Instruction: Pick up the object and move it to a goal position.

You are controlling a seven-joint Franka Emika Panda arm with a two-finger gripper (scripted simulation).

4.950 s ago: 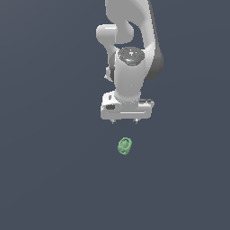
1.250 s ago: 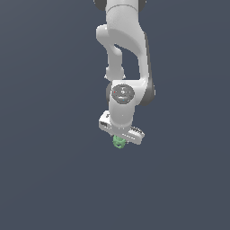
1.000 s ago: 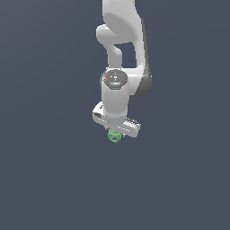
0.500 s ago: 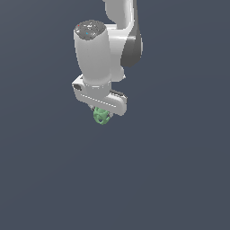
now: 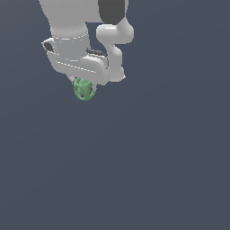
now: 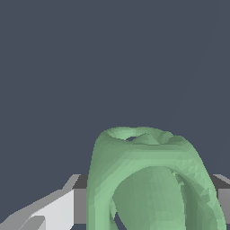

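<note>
Hanging from hand [image 5: 83, 83], object [image 5: 84, 89] (loops downward).

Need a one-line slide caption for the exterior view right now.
White arm's pincer grips the pale-green looped object beneath it, against a plain dark backdrop.
</note>
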